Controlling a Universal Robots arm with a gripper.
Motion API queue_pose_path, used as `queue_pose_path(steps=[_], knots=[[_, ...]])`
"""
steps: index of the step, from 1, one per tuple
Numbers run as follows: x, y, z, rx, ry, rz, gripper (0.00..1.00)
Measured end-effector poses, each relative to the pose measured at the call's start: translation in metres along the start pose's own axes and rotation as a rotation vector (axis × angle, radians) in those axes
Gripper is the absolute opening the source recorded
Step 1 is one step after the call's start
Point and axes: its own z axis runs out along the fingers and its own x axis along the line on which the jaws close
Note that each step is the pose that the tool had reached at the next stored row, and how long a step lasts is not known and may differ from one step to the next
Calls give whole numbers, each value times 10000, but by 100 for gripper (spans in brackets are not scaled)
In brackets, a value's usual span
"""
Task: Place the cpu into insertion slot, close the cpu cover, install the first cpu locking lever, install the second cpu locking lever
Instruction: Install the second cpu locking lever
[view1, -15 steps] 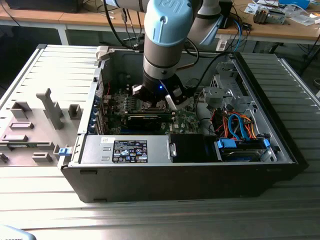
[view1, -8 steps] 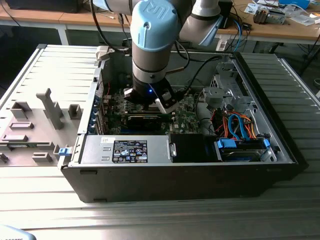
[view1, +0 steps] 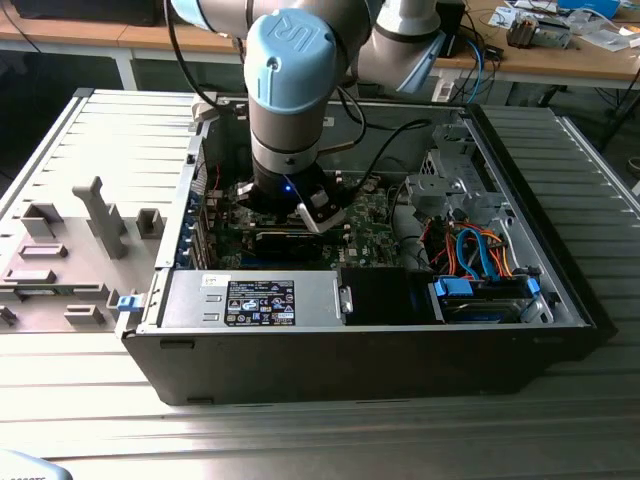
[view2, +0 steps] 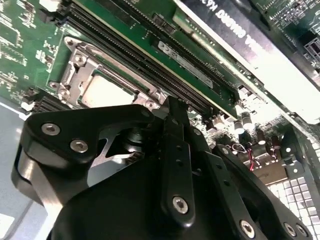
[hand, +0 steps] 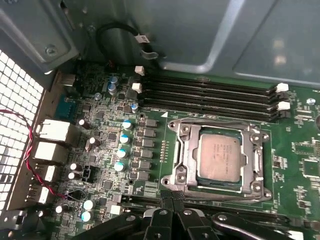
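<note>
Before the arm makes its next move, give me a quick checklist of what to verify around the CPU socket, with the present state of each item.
1. The cpu is seated in the insertion slot: ok, it lies flat with its metal top up.
2. The cpu cover is down: ok, its frame lies flat around the chip.
3. Both locking levers are latched: cannot tell.
4. The end effector is near the socket: ok, it hangs just beside the socket's edge.
5. The memory slots are out of the way: not all, they lie on both sides of the socket, one bank right by the end effector.
</note>
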Motion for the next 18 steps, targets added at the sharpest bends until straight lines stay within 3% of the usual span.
queue_pose_path(steps=[18], knots=[[57,72,187,-5,0,-7,11]])
